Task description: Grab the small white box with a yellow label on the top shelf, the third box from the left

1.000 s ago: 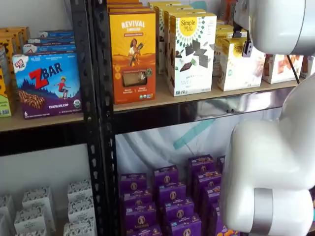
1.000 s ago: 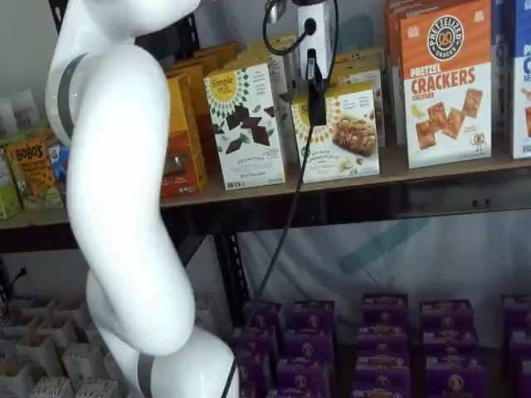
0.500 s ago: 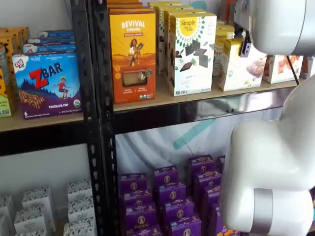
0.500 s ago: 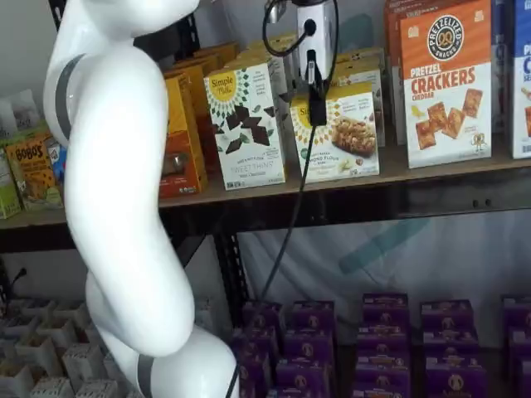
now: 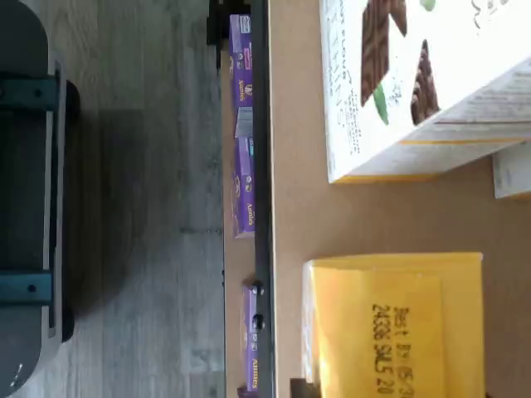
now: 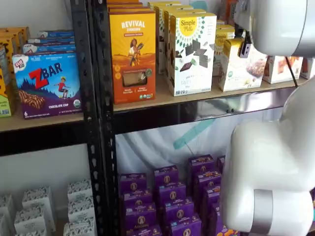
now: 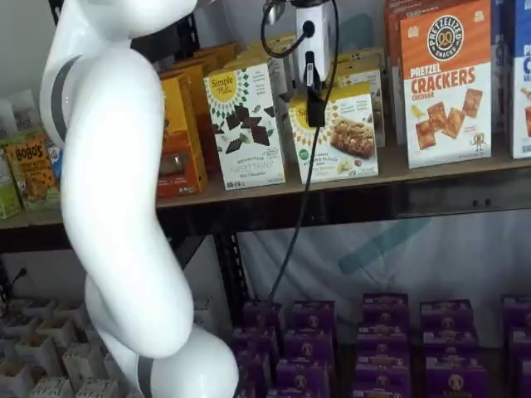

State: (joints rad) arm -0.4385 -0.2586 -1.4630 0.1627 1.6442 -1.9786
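Note:
The small white box [image 7: 340,137] with the round yellow logo stands on the top shelf [image 7: 431,170], right of a taller white carton [image 7: 246,124] printed with dark squares. It also shows in a shelf view [image 6: 241,69]. My gripper [image 7: 316,114] hangs in front of the box's left part, its white body above. Only one black finger [image 7: 315,95] shows, side-on. In a shelf view a dark piece of the gripper [image 6: 244,49] sits at the box's upper front. The wrist view looks down on the box's yellow top [image 5: 390,323] and the shelf board [image 5: 290,166].
An orange pretzel cracker carton [image 7: 445,83] stands right of the small box, an orange-yellow Revival carton [image 6: 133,54] left of the tall one. Purple boxes [image 7: 382,332] fill the lower shelf. My white arm [image 7: 116,207] covers the left of one view, and another link [image 6: 270,172] the right of the other.
The arm's large white link has drifted slightly to the left, while the gripper has closed on the small white box.

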